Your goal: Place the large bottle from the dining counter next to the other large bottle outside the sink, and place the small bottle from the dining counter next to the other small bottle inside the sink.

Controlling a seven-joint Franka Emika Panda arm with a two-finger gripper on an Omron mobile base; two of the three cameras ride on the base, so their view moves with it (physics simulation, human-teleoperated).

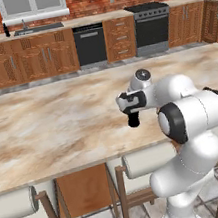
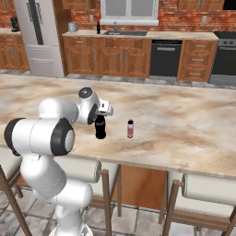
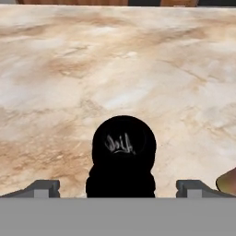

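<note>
On the beige marbled dining counter (image 1: 43,127), the large bottle (image 2: 100,127) stands upright near its front edge, the small bottle (image 2: 130,128) just beside it. The gripper (image 3: 118,188) hovers above the large bottle, fingers spread wide either side. Across the room, wooden cabinets (image 1: 26,59) under a brick wall carry the sink (image 2: 125,33).

Looking down on the large bottle (image 3: 122,156), black and glossy, cap toward the lens, low in the middle at six o'clock. Standing between the two fingertips (image 3: 44,188) of the pincer (image 3: 120,189), spread wide, touching neither. Marbled beige-brown counter (image 3: 120,69) stretching toward twelve o'clock. Tan rounded sliver, cut off by the edge, at four o'clock.
</note>
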